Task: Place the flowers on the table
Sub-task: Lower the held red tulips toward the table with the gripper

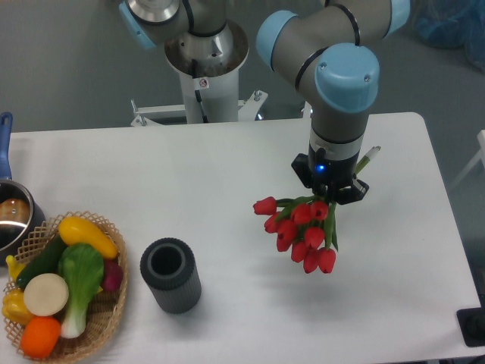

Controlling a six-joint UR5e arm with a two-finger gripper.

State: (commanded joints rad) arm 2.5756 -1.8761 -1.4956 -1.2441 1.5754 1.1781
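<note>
flowers [301,228]: red tulips, stems at the gripper [331,189], buds hanging over the table [227,167]
cylinder [170,274]: dark, upright, beside the wicker basket [106,318]

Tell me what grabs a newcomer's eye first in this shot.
First, the bunch of red flowers right of centre, held at the stems by the pincer above the white table. Next, the wicker basket of colourful toy vegetables at the lower left corner. Beside it stands a dark grey cylinder, open at the top.

Grey floor [68,68] (smooth, evenly lit)
</note>
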